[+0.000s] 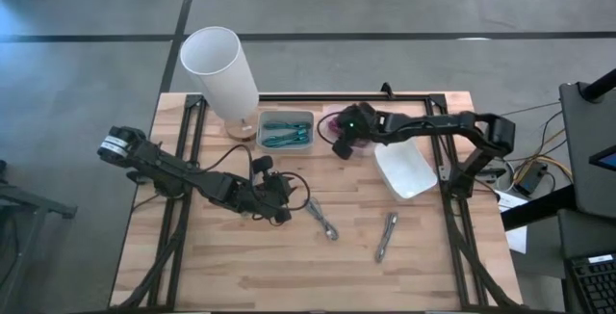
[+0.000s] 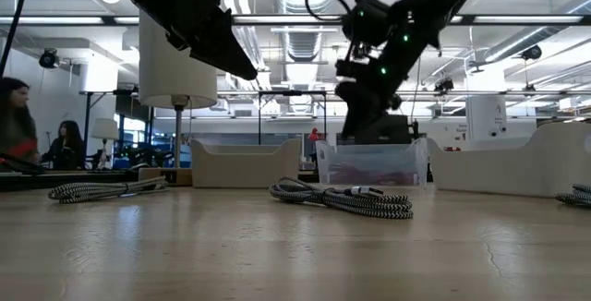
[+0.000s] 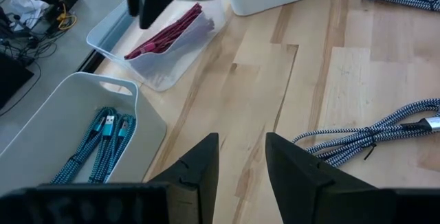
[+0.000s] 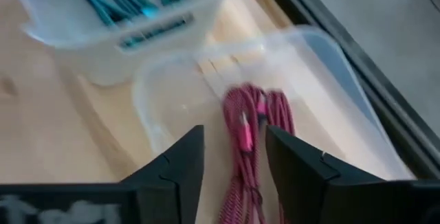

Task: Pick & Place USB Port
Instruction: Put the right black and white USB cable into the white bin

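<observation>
A bundle of pink cables lies in a clear bin at the far side of the table. My right gripper hangs open just above that bin, one finger on either side of the bundle, apparently clear of it. Next to it, a white bin holds teal USB cables. Three black-and-white braided cables lie on the wood near the front. My left gripper is open over bare wood, left of the nearest braided cable.
A tall white cylinder stands at the far left corner on a round wooden base. An empty white bin sits right of centre. Black frame rails run along the table's left, right and far edges. Bare wood shows along the near side.
</observation>
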